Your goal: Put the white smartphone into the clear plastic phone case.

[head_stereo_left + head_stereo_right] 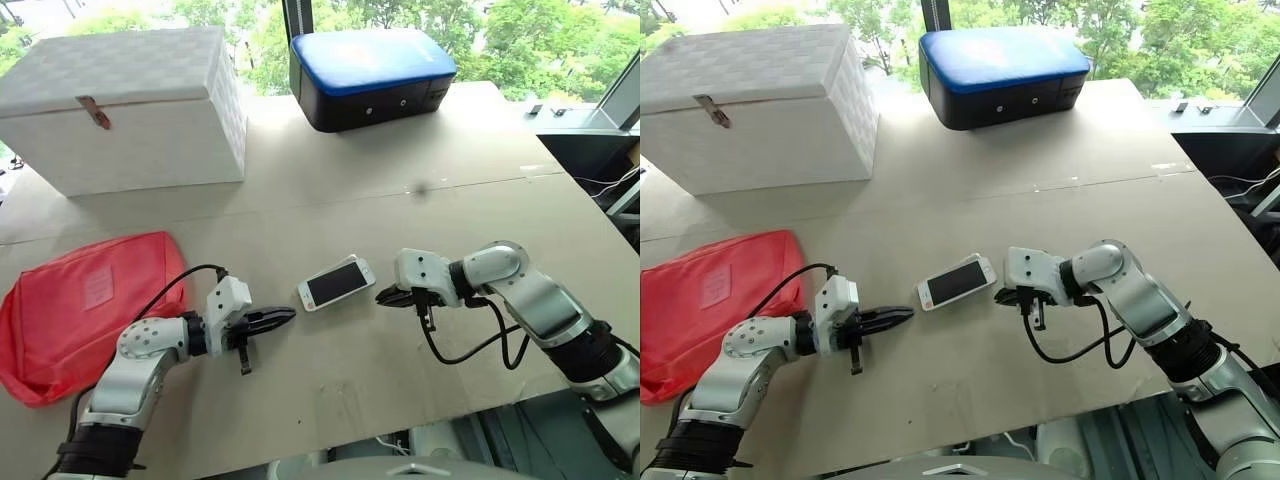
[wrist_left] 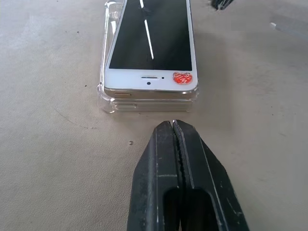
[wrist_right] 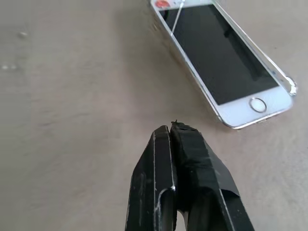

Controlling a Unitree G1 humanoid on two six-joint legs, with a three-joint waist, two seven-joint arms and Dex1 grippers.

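The white smartphone (image 1: 337, 283) lies screen up in the middle of the table, resting on the clear plastic phone case (image 2: 111, 103), whose glossy rim sticks out under it along one side and at the earpiece end. A red sticker marks the phone's earpiece end. My left gripper (image 1: 290, 314) is shut and empty, its tips a short way to the phone's left, pointing at that end. My right gripper (image 1: 380, 296) is also shut and empty, just right of the phone's home-button end (image 3: 257, 104). Neither gripper touches the phone.
A red pouch (image 1: 80, 310) lies at the table's left edge. A white woven box (image 1: 125, 105) stands at the back left and a blue-topped black case (image 1: 370, 75) at the back centre. The table's front edge runs close below both arms.
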